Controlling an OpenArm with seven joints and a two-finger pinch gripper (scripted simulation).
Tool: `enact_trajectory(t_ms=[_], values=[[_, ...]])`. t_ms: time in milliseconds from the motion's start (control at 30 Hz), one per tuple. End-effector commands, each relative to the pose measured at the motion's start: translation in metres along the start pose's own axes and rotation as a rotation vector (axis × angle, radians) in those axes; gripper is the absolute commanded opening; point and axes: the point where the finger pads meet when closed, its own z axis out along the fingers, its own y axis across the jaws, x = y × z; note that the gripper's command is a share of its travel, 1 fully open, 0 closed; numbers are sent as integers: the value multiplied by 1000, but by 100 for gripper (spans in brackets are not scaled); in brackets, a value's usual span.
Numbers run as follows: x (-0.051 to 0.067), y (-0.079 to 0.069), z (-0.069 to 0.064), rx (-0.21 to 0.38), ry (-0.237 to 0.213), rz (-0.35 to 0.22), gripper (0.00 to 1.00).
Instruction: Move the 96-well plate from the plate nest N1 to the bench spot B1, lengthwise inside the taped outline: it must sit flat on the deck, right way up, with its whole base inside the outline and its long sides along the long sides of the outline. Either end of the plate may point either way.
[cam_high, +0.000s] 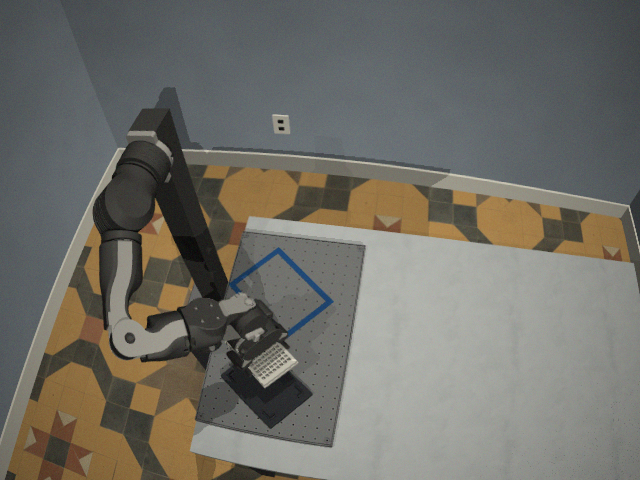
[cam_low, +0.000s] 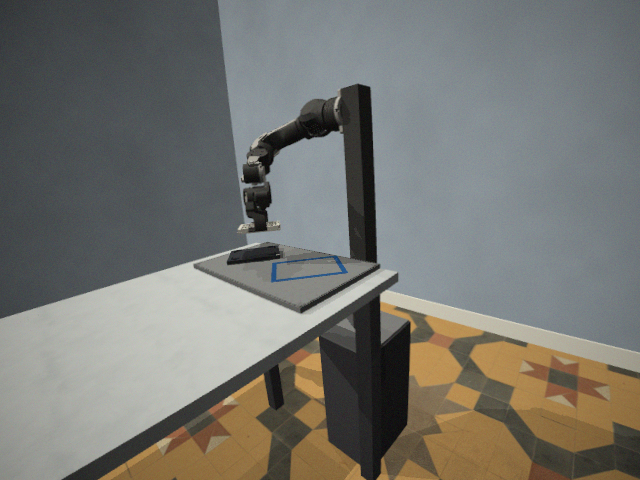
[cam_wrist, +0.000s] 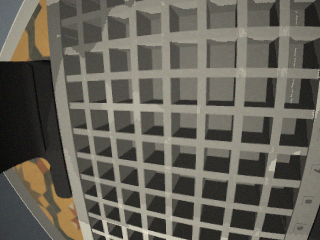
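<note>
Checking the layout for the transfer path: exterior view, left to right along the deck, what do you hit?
Black plate nest, with the 96-well plate held above it in the end effector → blue taped outline → dark mounting post.
</note>
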Motion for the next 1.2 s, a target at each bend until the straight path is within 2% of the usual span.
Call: enact_trajectory(t_ms=[0, 100, 500, 667, 1067, 1167], values=[[9, 11, 0, -4, 2, -2, 0], [26, 28, 1, -2, 1, -1, 0], [26, 28, 1, -2, 1, -1, 0], [53, 59, 3, -2, 2, -1, 0], [53, 59, 3, -2, 2, -1, 0], [70, 77, 4, -4, 3, -2, 0]])
